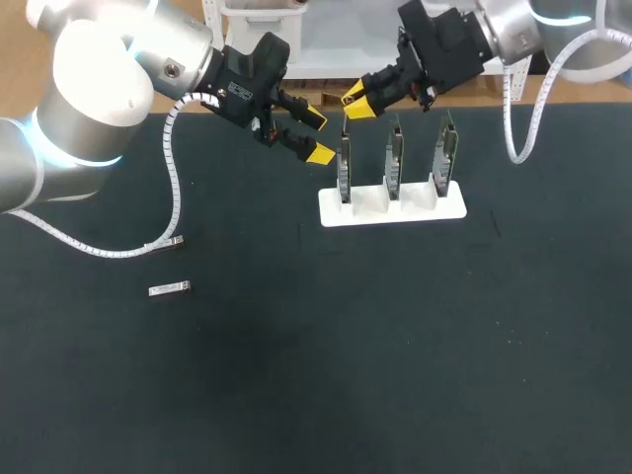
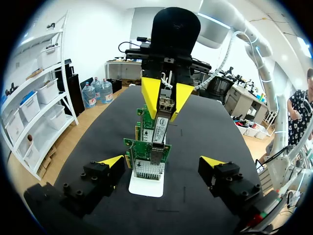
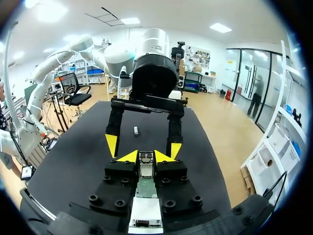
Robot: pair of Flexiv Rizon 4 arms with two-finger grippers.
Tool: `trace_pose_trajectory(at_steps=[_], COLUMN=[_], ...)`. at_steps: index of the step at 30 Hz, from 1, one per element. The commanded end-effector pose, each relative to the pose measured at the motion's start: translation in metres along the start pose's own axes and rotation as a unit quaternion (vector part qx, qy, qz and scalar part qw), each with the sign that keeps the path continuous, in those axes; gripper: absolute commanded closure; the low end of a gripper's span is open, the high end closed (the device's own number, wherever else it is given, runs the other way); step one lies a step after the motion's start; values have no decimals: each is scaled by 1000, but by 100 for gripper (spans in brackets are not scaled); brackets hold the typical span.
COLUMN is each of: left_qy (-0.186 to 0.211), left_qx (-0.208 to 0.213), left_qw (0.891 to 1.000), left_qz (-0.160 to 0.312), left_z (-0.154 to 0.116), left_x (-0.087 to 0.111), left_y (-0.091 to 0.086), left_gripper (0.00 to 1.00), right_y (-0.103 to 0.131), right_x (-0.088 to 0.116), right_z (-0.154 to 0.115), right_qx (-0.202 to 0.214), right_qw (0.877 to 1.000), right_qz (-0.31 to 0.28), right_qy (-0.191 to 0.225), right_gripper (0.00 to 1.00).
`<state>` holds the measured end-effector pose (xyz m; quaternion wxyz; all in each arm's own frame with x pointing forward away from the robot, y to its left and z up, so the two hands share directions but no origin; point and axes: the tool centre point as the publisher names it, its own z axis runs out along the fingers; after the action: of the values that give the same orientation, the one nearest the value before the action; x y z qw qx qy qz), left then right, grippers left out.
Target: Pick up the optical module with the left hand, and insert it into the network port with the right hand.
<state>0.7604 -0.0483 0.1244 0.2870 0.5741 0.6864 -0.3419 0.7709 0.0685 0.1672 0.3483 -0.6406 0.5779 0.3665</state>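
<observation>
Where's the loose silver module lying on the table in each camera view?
Head view: loose silver module on the mat, well left of the white card stand.
Left wrist view: not in it.
Right wrist view: on the mat beyond the left gripper.
Shared landmark: the white card stand.

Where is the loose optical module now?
Head view: the optical module lies on the left of the table, near the white cable, left of the white stand.

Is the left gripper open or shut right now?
Open. On the left gripper the fingertips stand wide apart, gripping nothing; the card stands ahead. The right gripper holds the module.
</observation>
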Motion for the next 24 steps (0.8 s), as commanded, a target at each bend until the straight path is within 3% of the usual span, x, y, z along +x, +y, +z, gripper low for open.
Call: trace_pose_trajectory(at_steps=[1,24], left_qy=[2,2], left_qx=[-1,-1], left_qw=[1000,1000], left_qz=[-1,-1], left_z=[-1,-1], left_x=[0,0], left_y=[-1,-1], left_gripper=[0,0], right_y=[3,3], right_x=[0,2], right_z=[1,6], right_qx=[2,-1], right_qw=[1000,1000], right_qz=[0,-3], right_qy=[0,4], right_gripper=[100,100])
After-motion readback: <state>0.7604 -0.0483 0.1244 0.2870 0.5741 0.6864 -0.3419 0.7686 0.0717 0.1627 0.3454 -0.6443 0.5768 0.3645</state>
